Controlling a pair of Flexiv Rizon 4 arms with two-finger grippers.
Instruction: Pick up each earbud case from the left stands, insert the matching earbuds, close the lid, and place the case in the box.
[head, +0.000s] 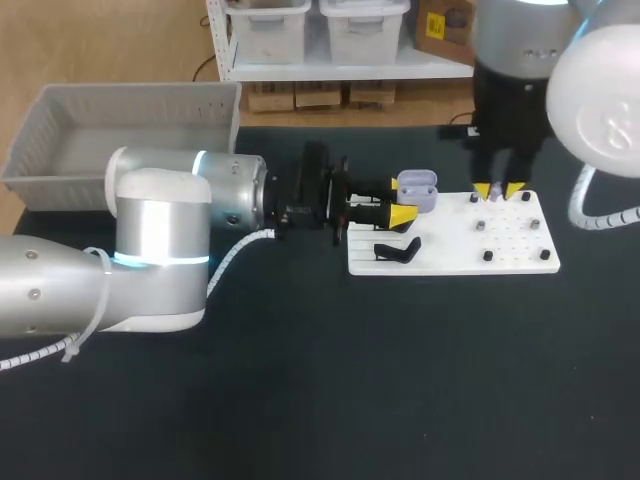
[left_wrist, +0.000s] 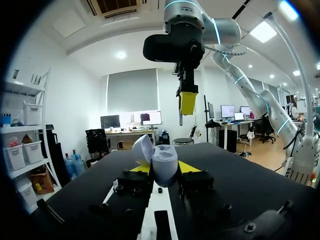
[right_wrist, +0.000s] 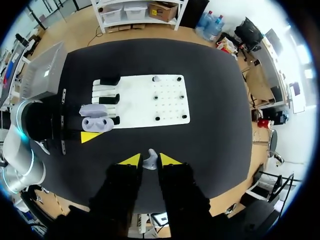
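Desk from box to peg board.
The box (head: 130, 105) sits at the desk's (head: 300, 400) far left corner, and the peg board (head: 520, 262) lies right of centre. The left gripper (head: 398, 200) is at the board's left edge, the earbud case (head: 418, 190) clamped between its jaws, just behind a stand (head: 398, 250) on the board. The right gripper (head: 498, 190) hangs over the board's far edge, an earbud (right_wrist: 150, 161) pinched in its jaws.

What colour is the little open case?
Pale lavender; the earbud case shows best in the left wrist view.
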